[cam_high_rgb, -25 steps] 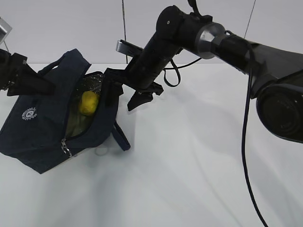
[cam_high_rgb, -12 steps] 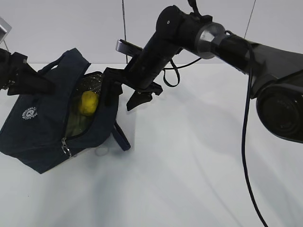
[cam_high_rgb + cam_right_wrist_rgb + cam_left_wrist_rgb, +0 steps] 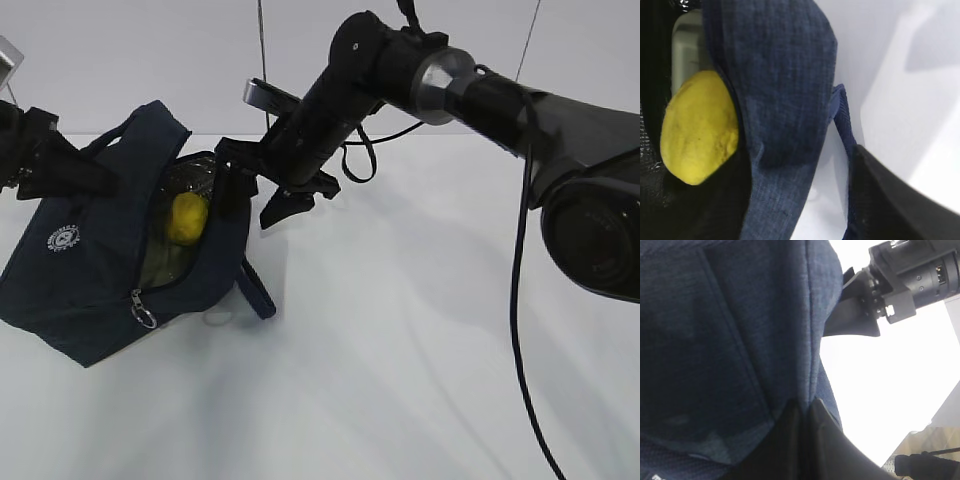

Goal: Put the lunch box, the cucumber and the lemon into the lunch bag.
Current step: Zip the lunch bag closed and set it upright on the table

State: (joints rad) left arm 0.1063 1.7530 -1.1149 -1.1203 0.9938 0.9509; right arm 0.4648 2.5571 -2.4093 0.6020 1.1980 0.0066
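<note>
1. lunch bag (image 3: 95, 265) on worktop (image 3: 400, 350), unzipped; lemon (image 3: 187, 218) inside, lunch box (image 3: 687, 40) mostly hidden behind it.
2. Right gripper (image 3: 250, 195) spread open over bag's rim.
3. Left gripper (image 3: 75, 175) pinches the bag's fabric, tips hidden.

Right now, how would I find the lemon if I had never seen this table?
Look for the dark navy lunch bag on the left of the white table. Peek into its open top, between the two black grippers. The lemon is the small, lumpy oval inside, the only bright yellow thing there.

right tool (image 3: 255, 188) edged leftward over lunch bag (image 3: 90, 270)
</note>
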